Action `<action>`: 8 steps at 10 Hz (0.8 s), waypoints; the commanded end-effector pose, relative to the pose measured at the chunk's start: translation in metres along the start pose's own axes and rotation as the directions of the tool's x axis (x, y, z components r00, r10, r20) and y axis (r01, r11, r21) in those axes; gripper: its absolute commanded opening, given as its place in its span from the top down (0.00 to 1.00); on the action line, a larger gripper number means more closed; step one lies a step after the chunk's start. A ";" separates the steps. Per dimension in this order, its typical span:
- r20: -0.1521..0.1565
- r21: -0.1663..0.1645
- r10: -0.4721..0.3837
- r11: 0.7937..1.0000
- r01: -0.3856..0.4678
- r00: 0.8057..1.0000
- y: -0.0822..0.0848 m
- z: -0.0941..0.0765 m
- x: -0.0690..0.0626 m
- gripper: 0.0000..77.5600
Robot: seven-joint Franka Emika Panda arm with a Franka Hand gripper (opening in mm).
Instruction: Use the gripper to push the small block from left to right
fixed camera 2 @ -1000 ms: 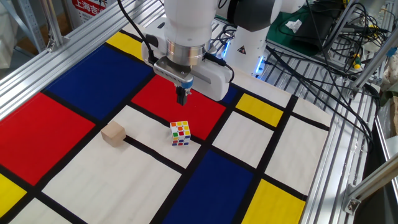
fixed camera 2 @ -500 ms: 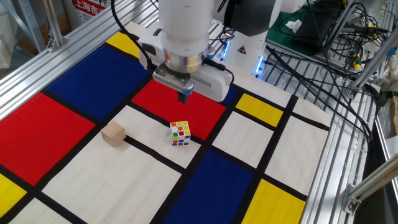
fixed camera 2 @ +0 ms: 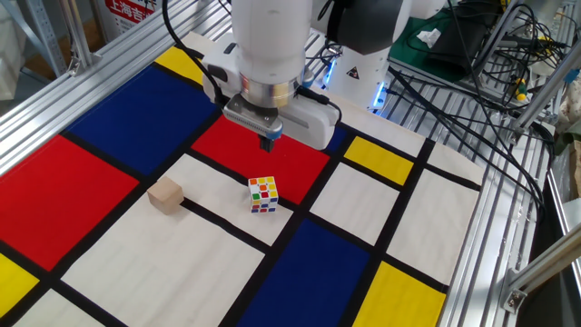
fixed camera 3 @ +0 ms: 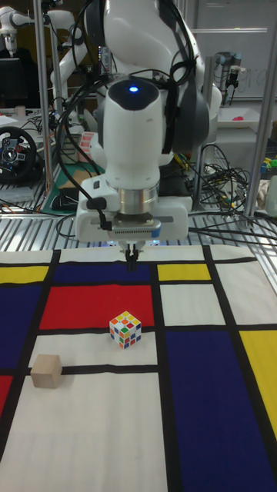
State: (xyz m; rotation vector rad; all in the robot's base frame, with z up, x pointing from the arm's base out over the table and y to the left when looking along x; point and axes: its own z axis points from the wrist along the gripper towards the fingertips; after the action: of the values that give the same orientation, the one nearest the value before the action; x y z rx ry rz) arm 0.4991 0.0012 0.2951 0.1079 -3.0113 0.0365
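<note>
The small block (fixed camera 2: pixel 166 195) is a plain tan wooden cube resting on a white panel at the left, beside a black line; in the tall fixed view the small block (fixed camera 3: pixel 46 371) lies low at the left. My gripper (fixed camera 2: pixel 269 143) hangs in the air over the red panel, behind and to the right of the block, well apart from it. Its dark fingers are pressed together with nothing between them. In the tall fixed view the gripper (fixed camera 3: pixel 133 261) points down under the white wrist.
A multicoloured puzzle cube (fixed camera 2: pixel 263 194) stands to the right of the block, nearly below the gripper. The table is a mat of red, blue, yellow and white panels (fixed camera 2: pixel 118 118). Aluminium rails (fixed camera 2: pixel 490 227) frame it, with cables at the back right.
Between one second and half a second ago the gripper turned a little and shifted slightly. Since then nothing has moved.
</note>
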 end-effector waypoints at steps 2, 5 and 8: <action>0.002 0.001 0.006 1.000 -0.006 1.000 0.000 0.000 -0.001 1.00; 0.002 0.002 0.007 1.000 -0.007 1.000 0.000 0.002 -0.001 1.00; 0.003 0.002 0.006 1.000 -0.006 1.000 0.001 0.005 -0.002 1.00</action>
State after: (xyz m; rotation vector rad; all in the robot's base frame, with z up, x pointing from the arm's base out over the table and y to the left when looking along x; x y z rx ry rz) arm 0.4998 0.0022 0.2898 0.0990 -3.0115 0.0393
